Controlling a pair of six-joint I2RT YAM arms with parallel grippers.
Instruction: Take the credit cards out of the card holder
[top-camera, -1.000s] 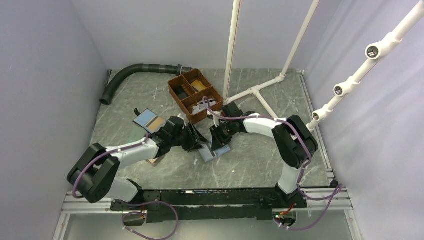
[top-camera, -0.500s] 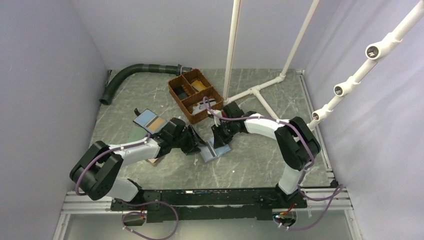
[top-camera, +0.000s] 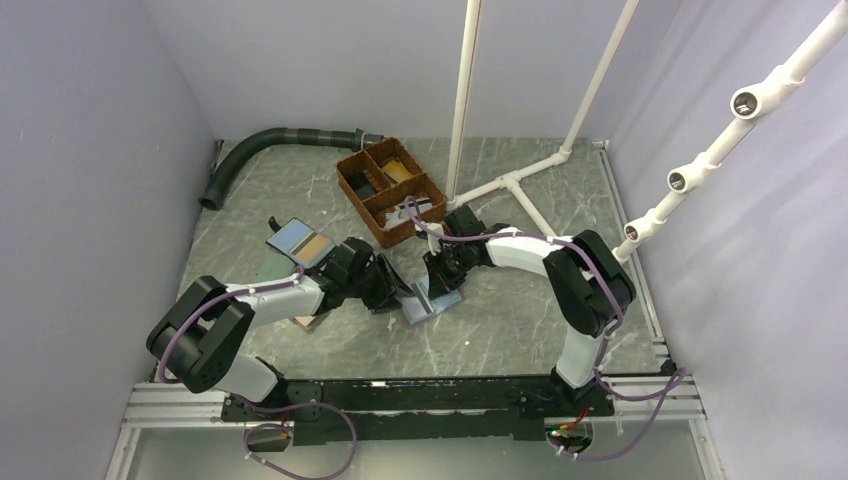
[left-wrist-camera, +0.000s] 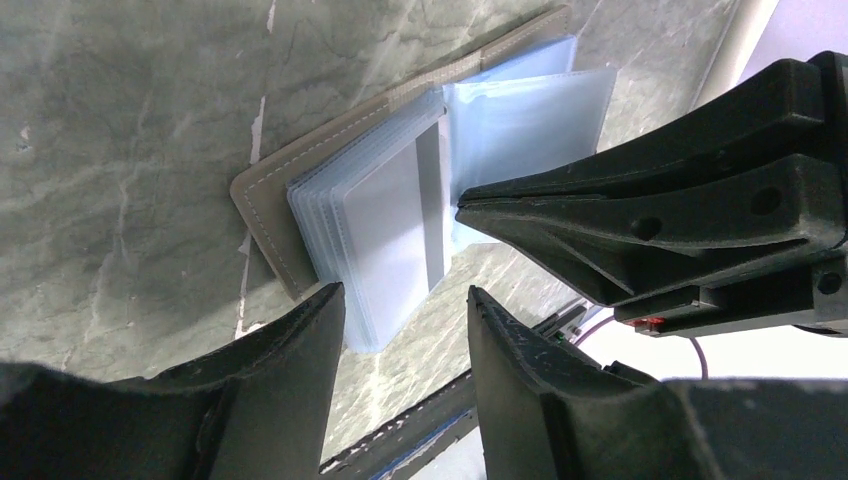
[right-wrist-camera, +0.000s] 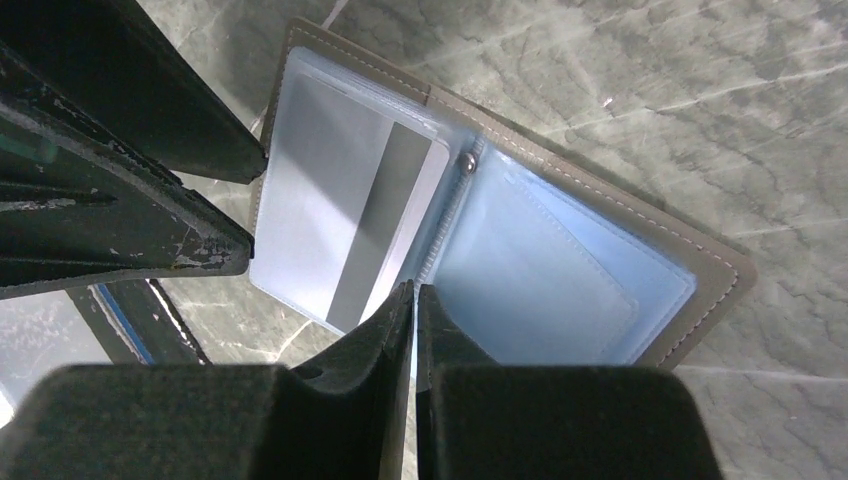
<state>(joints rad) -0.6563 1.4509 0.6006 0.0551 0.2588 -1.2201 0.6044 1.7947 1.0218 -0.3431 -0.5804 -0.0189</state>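
The card holder (top-camera: 428, 300) lies opened flat near the middle of the bench (top-camera: 520, 320), a little toward its near edge, with the taupe cover down and the light blue sleeves up. A pale grey credit card (right-wrist-camera: 330, 220) with a dark stripe sits on top of the left stack of sleeves. The left gripper (left-wrist-camera: 405, 300) hovers over that end with its jaws released, one finger on each side of the stack's end and gripping nothing. The right gripper (right-wrist-camera: 413, 290) has its jaws clenched to a thin slit, with the tips at the card's edge by the spine. Whether anything is pinched between them cannot be told. A brown divided basket (top-camera: 388, 190) stands toward the far edge, and a blue wallet with a tan panel (top-camera: 300, 242) lies to the left.
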